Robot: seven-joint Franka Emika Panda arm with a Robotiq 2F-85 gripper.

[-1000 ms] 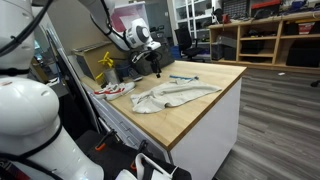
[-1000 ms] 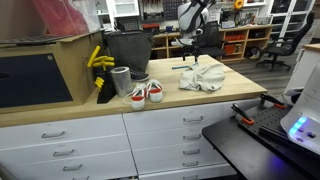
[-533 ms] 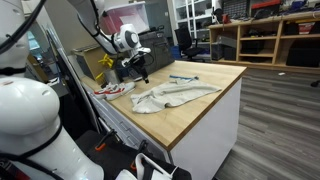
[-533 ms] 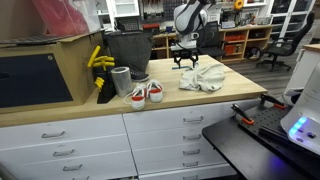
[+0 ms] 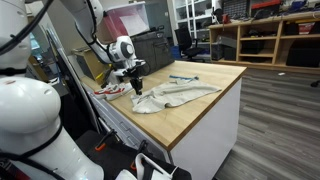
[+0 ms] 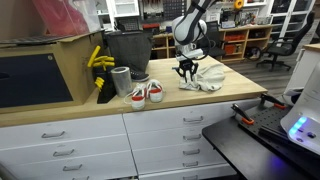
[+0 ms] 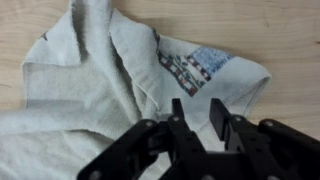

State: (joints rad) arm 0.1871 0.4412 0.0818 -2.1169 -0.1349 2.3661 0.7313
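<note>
A crumpled off-white towel (image 5: 178,95) (image 6: 206,79) lies on the wooden counter (image 5: 215,100). My gripper (image 5: 137,87) (image 6: 186,71) points down at the towel's end nearest the shoes, very close to the cloth. In the wrist view the towel (image 7: 85,90) fills much of the frame, with a printed blue and dark label (image 7: 195,68) ahead of the fingertips. The gripper (image 7: 198,108) has its jaws drawn partway in, a narrow gap still showing cloth between them. Whether the tips touch the cloth I cannot tell.
A pair of white and red shoes (image 6: 146,94) (image 5: 113,90) sits by the counter's edge. Behind them stand a grey cup (image 6: 121,80), a black bin (image 6: 127,48) and yellow items (image 6: 98,60). A small blue object (image 5: 183,77) lies past the towel.
The gripper came across the counter from behind the towel and dropped down onto its near end. Its jaws narrowed from wide open to a small gap.
</note>
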